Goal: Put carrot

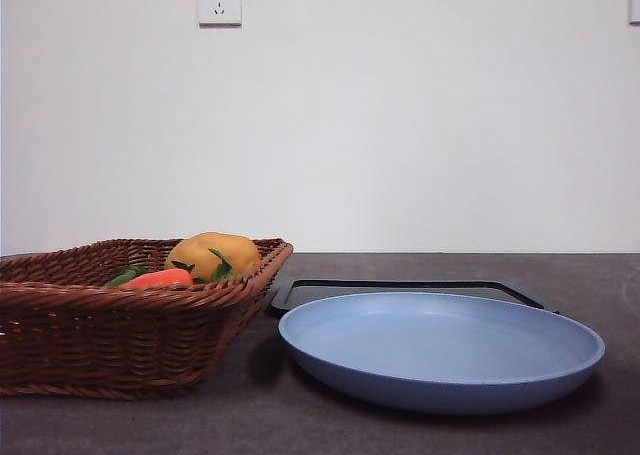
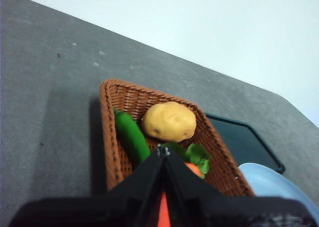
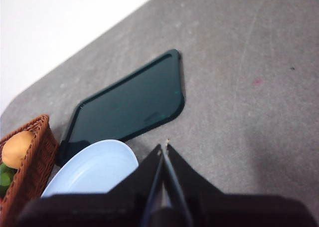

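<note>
I see a basket of brown woven wicker, ribbed and rough. Carrot reads as glossy orange-red plastic; its leaves are a duller green. Potato is matt yellow-brown with faint speckling. Green vegetable is smooth with a slight sheen. Blue plate is smooth, satin plastic. Dark tray is smooth and mildly reflective. Table is grey, matt, finely grained.

Even, soft, bright light; the wall is nearly washed out; the basket casts a faint shadow on the table; both wrist views are slightly soft, the near claws blurred.
</note>
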### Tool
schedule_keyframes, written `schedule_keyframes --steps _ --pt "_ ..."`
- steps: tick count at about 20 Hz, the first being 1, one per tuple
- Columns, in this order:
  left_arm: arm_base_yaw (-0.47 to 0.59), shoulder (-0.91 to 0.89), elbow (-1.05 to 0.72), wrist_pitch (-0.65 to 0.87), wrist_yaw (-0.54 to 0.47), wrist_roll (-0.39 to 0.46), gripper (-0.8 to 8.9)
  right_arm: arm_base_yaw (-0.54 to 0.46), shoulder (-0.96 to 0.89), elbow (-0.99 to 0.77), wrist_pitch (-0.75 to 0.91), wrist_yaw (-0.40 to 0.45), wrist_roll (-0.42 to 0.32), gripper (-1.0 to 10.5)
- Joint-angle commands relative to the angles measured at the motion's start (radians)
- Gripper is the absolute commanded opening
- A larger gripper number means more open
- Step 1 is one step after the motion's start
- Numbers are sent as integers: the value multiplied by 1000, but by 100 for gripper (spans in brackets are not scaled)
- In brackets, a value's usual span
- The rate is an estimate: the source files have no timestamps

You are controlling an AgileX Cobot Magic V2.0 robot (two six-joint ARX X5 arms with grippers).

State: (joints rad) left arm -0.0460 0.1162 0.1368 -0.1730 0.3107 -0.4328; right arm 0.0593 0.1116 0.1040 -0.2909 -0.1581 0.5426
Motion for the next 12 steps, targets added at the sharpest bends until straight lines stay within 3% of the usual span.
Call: schedule_keyframes --steps 1,5,12 --pt "2 92 74 -40 10 12 7 1 72 76 -1 -23 -8 3" --pt "2 253 173 -69 54 87 7 1 195 154 -10 -64 -44 3" --pt "-4 550 367 -145 152 227 7 1 448 303 -55 -209 -125 3"
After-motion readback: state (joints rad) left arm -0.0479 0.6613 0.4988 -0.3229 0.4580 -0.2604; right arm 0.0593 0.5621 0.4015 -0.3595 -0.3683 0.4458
